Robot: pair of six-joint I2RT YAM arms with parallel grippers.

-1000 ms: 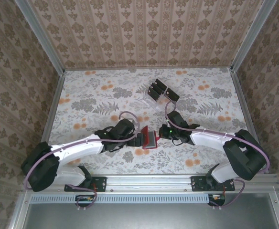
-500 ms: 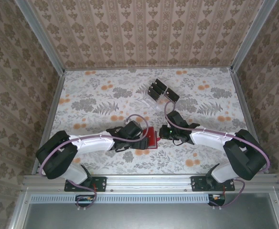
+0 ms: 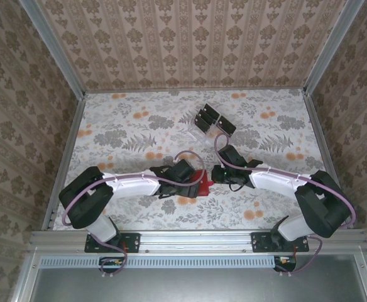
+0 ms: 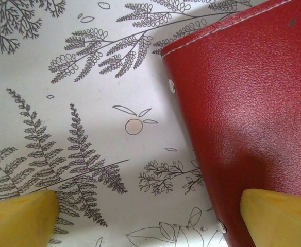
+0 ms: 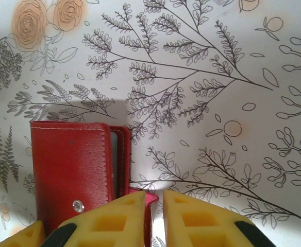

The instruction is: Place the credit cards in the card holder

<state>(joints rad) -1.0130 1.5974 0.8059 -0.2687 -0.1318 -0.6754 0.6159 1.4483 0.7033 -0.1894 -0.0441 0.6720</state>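
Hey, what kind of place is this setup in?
Probably a staged robot test cell, not a lived-in room: two arms bolted to a metal rail, a table covered in floral paper, and patterned walls in aluminium framing closing it in on three sides.

L fingers (image 4: 21, 218) wide apart, R fingers (image 5: 202, 218) nearly together.

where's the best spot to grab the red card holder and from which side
Probably the card holder's hinged flap edge, where a thin leaf stands slightly apart from the body in the right wrist view, coming in from the right gripper's side. The holder lies flat on the table, so its broad face offers nothing to pinch; the raised edge does.
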